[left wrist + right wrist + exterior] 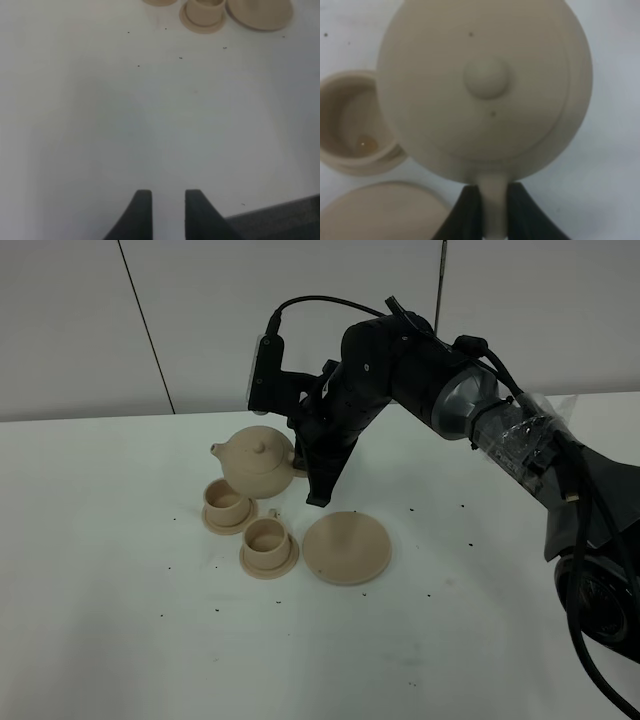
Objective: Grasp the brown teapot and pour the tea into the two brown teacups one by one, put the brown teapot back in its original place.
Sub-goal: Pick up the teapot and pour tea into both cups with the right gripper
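The brown teapot (256,460) hangs roughly upright just above the table, spout to the left, behind the far teacup (226,504). My right gripper (301,456) is shut on its loop handle; the right wrist view shows the fingers (469,210) clamping the handle below the lidded teapot (485,85). The near teacup (268,546) stands on its small saucer in front. One teacup (357,131) holds a little liquid. The large round saucer (346,548) lies bare to the right, also in the right wrist view (380,212). My left gripper (167,215) is slightly open and empty, far from the set.
The white table (120,620) carries small dark specks. The left wrist view shows a teacup (204,12) and the large saucer (260,12) far off, and the table's edge (280,220) near the gripper. The right arm (440,380) reaches across the middle.
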